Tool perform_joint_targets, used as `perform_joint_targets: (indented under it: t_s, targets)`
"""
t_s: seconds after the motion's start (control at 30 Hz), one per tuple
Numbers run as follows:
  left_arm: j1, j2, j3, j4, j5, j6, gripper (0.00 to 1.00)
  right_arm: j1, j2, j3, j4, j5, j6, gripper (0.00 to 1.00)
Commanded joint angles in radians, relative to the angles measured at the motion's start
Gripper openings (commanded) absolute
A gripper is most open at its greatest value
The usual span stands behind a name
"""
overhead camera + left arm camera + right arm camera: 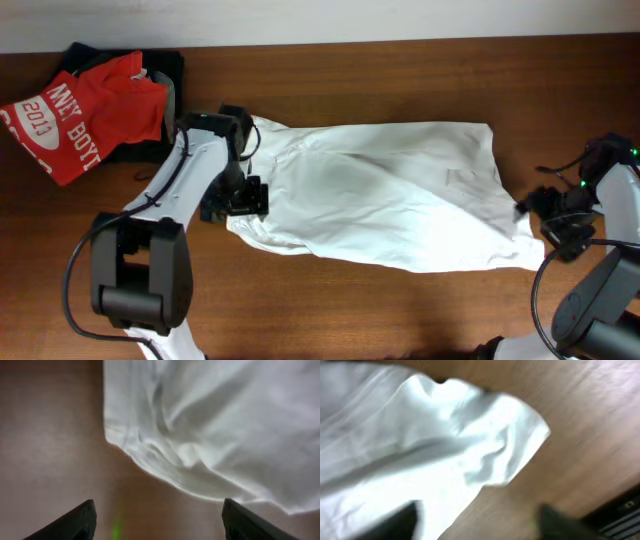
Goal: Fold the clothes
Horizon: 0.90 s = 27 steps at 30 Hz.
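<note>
The white T-shirt (390, 195) lies flat on the brown table (400, 310), in the middle, stretched from left to right. It has soft wrinkles and looks folded over on itself.

The left pincer (240, 196) is at the left end of the T-shirt, right at the cloth's edge. In the left wrist view its two dark fingers (80, 522) are spread wide apart. Nothing is between them. The bumpy edge of the T-shirt (210, 425) lies on the table just ahead of them.

The right pincer (540, 215) is at the right end, just beside the lower right corner of the T-shirt. The right wrist view is blurry, but its fingers (560, 520) look spread wide too, and they pinch nothing. A rumpled corner of the T-shirt (490, 440) lies on the table in front of them.

At the far left corner of the table, a red shirt (85, 115) with white letters lies crumpled on top of a black piece of clothing (165, 70), well apart from the T-shirt.
</note>
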Motion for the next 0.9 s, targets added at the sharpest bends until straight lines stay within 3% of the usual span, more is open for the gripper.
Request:
perform_joint_targets:
  t_s: [0.0, 0.07, 0.2, 0.3, 0.43, 0.53, 0.57, 0.6, 0.7, 0.77, 0.87]
  targets:
    - [-0.037, 0.001, -0.013, -0.085, 0.012, -0.016, 0.8, 0.034, -0.006, 0.014, -0.005, -0.05, -0.05, 0.99]
    - [-0.061, 0.001, -0.062, -0.069, 0.023, -0.089, 0.79, 0.035, -0.006, 0.014, -0.006, -0.05, -0.05, 0.99]
    - [-0.088, 0.001, -0.291, 0.145, 0.104, -0.189, 0.79, 0.034, -0.006, 0.014, -0.004, -0.049, -0.05, 0.99]
    - [-0.088, 0.001, -0.306, 0.28, 0.093, -0.204, 0.78, 0.034, -0.006, 0.014, -0.004, -0.049, -0.05, 0.99]
    - [-0.087, 0.001, -0.306, 0.35, 0.039, -0.211, 0.73, 0.034, -0.006, 0.014, -0.004, -0.049, -0.05, 0.99]
    - [-0.087, 0.001, -0.306, 0.391, 0.021, -0.211, 0.57, 0.034, -0.006, 0.014, -0.004, -0.049, -0.05, 0.99]
    - [-0.087, 0.001, -0.306, 0.4, 0.016, -0.21, 0.37, 0.034, -0.006, 0.014, -0.004, -0.049, -0.05, 0.99]
    - [-0.087, 0.001, -0.306, 0.417, 0.016, -0.211, 0.05, 0.034, -0.006, 0.014, -0.004, -0.049, -0.05, 0.99]
    - [-0.087, 0.001, -0.299, 0.444, 0.017, -0.211, 0.01, 0.034, -0.006, 0.014, -0.004, -0.049, -0.05, 0.99]
    - [-0.087, 0.0, -0.225, 0.35, 0.021, -0.211, 0.01, 0.034, -0.006, 0.014, -0.004, -0.049, -0.05, 0.99]
    - [-0.087, 0.0, 0.067, -0.045, -0.033, -0.21, 0.01, 0.034, -0.006, 0.014, -0.004, -0.049, -0.05, 0.99]
